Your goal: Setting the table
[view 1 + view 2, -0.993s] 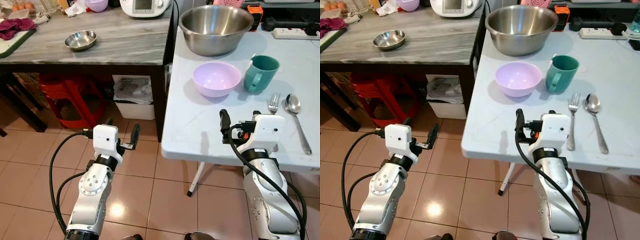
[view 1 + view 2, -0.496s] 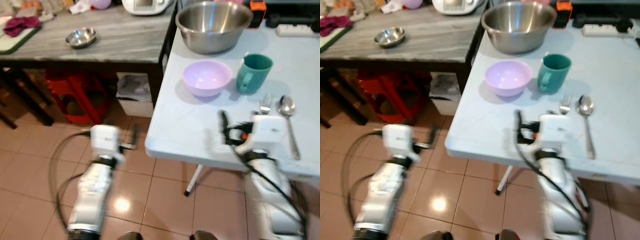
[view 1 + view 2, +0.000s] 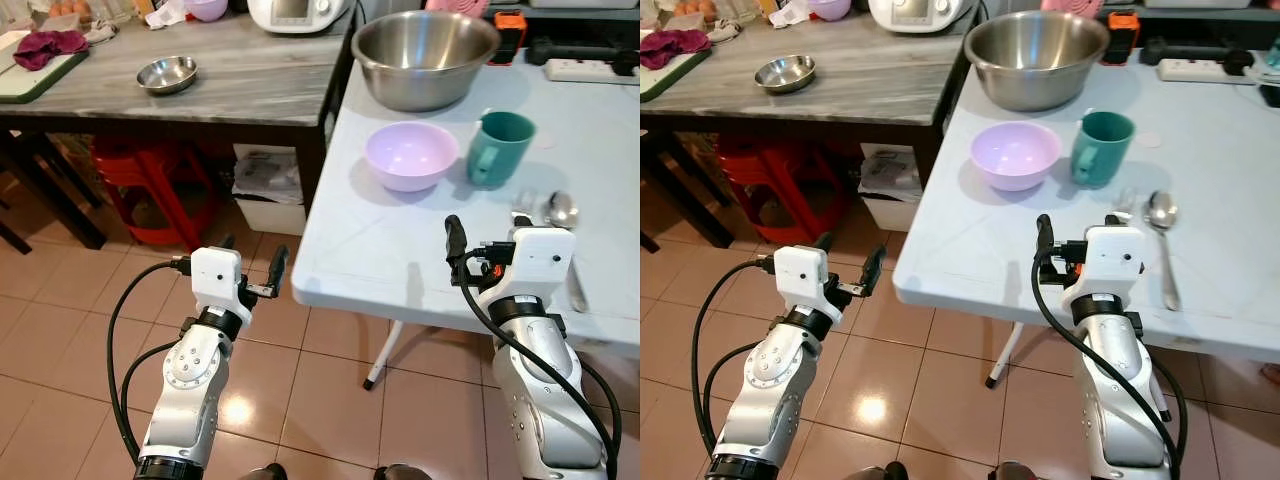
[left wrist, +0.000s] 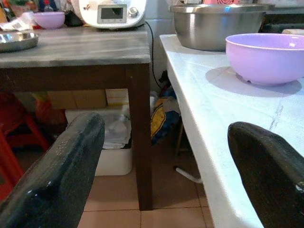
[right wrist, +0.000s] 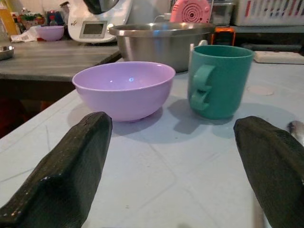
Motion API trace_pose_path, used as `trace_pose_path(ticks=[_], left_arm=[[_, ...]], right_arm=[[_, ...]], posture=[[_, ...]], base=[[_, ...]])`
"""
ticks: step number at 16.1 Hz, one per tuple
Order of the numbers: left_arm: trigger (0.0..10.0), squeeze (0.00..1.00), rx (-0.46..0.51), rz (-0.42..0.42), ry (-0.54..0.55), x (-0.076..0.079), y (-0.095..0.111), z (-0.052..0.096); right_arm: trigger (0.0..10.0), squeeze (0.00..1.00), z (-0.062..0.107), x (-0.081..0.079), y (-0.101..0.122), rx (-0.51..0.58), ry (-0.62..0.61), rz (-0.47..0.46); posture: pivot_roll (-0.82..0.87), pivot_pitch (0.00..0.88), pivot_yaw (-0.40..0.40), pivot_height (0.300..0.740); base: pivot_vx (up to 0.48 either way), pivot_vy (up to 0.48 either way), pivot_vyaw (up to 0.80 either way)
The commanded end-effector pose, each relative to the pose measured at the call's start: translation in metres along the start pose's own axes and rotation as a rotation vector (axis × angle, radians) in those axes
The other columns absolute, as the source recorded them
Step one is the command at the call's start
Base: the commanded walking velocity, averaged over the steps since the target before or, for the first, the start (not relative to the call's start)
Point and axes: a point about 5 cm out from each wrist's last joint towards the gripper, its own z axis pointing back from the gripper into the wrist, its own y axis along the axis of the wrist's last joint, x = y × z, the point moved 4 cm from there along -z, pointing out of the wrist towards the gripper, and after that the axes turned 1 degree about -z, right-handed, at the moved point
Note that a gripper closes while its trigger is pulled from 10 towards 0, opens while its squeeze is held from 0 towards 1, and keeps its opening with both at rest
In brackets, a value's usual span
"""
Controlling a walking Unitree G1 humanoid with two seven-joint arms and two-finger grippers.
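Before me a white table (image 3: 400, 250) carries a steel bowl (image 3: 424, 57), a lilac bowl (image 3: 411, 155), a green mug (image 3: 498, 148), a fork (image 3: 1124, 200), a spoon (image 3: 1162, 222) and a power strip (image 3: 592, 70). To its left, a grey counter (image 3: 250, 85) holds a small steel dish (image 3: 167, 74).

Camera shifted; right gripper (image 3: 478, 243) now covers more of fork (image 3: 522, 203).

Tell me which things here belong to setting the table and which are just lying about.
For the job: purple bowl, teal mug, spoon, fork.
Lying about: large steel bowl, small steel dish, power strip, red stool.
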Motion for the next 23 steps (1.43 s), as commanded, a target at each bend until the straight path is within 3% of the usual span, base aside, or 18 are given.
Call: trace_pose_path(ticks=[1,13,23], left_arm=[[10.0,0.0,0.016,-0.006,0.004,-0.005,0.005,0.001],[10.0,0.0,0.028,0.018,-0.032,0.001,0.006,0.0],[10.0,0.0,0.025,0.027,-0.048,0.003,0.005,0.001]], right_arm=[[10.0,0.0,0.0,-0.004,0.008,0.031,0.014,-0.002],[10.0,0.0,-0.002,-0.009,0.007,0.029,0.031,-0.031],[10.0,0.0,0.0,-0.012,-0.002,0.002,0.04,-0.035]], posture=[[-0.2,0.151,0.097,0.74],[-0.19,0.147,0.094,0.74],[-0.19,0.149,0.096,0.74]], base=[[0.0,0.0,0.0],[0.0,0.0,-0.04],[0.274,0.0,-0.13]])
